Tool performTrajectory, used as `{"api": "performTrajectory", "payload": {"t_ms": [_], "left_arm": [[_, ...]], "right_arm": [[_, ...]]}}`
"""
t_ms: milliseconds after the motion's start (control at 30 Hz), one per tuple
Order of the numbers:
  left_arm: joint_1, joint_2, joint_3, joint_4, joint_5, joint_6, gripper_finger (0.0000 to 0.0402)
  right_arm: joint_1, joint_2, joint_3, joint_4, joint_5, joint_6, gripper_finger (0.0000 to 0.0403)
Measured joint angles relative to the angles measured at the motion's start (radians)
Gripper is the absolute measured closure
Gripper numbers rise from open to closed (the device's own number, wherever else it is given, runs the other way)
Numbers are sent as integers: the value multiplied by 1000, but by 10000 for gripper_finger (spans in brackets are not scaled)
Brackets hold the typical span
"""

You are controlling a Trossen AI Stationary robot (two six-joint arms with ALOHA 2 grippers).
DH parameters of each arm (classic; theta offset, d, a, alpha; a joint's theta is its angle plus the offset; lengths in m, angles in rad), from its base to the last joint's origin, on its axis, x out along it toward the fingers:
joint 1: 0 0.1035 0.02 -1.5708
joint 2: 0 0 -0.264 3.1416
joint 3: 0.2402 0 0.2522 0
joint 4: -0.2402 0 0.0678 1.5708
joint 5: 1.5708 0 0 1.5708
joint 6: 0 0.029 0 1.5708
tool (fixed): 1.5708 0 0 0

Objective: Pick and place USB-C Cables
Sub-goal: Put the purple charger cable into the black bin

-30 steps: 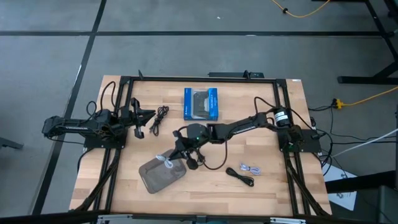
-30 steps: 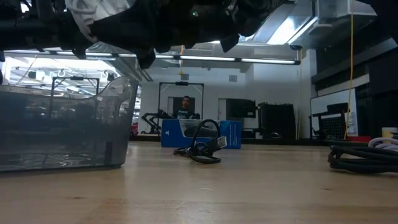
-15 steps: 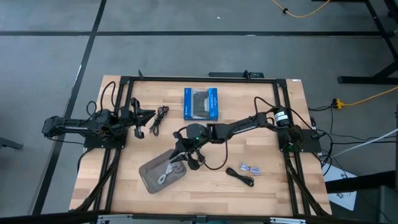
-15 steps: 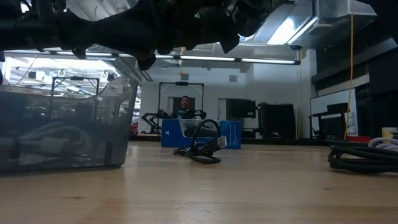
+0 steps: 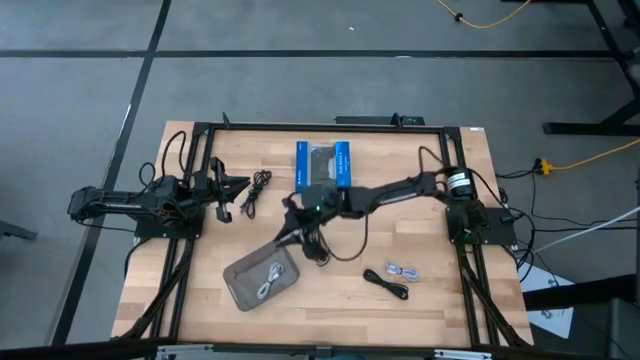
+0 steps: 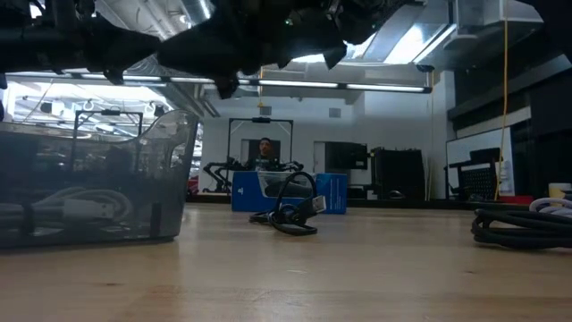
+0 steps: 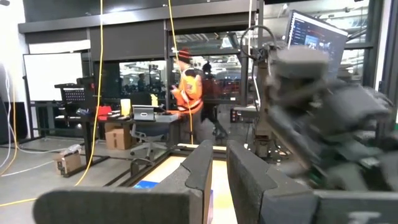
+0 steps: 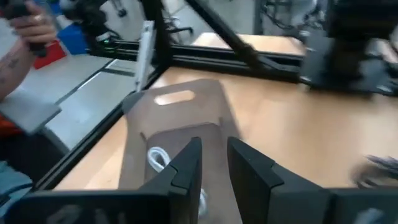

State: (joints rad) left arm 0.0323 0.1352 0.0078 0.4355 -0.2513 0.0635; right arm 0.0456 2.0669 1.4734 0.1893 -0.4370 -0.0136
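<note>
A white USB-C cable (image 5: 267,281) lies coiled inside the grey see-through tray (image 5: 240,290) at the table's near left; it also shows in the low view (image 6: 85,207) and the right wrist view (image 8: 158,158). My right gripper (image 5: 297,236) hangs above the tray's far edge, empty, with its fingers a little apart (image 8: 214,163). Black cables lie on the table: one near my left gripper (image 5: 258,190), one looped beside my right gripper (image 5: 345,262), one at the near right (image 5: 385,283), with a light one (image 5: 402,270) beside it. My left gripper (image 5: 226,196) waits at the left, its fingers a narrow gap apart (image 7: 219,168).
A blue-edged flat box (image 5: 323,165) lies at the far middle. A black frame (image 5: 320,127) runs round the table. Bare wood lies between the tray and the near-right cables. A person stands in the room beyond the table (image 6: 265,154).
My right gripper has let go of the white cable, which has dropped from above the tray's far edge and now lies coiled on the tray's floor. The gripper has then risen and gone toward the far edge, nearer the blue box.
</note>
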Motion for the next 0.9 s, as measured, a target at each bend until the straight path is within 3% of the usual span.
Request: {"api": "performTrajectory", "payload": {"t_ms": [267,500,667,900], "left_arm": [[0,0,0,0,-3,1,360],[0,0,0,-2,-28,1,360],[0,0,0,-1,-28,1,360],[0,0,0,-1,-28,1,360]], "right_arm": [[-84,-103,2,-266,-2,81,322],[-119,-119,0,-782,8,34,322],[-117,-120,0,-1006,147,33,322],[-99,-120,-51,-1246,182,35,322]]}}
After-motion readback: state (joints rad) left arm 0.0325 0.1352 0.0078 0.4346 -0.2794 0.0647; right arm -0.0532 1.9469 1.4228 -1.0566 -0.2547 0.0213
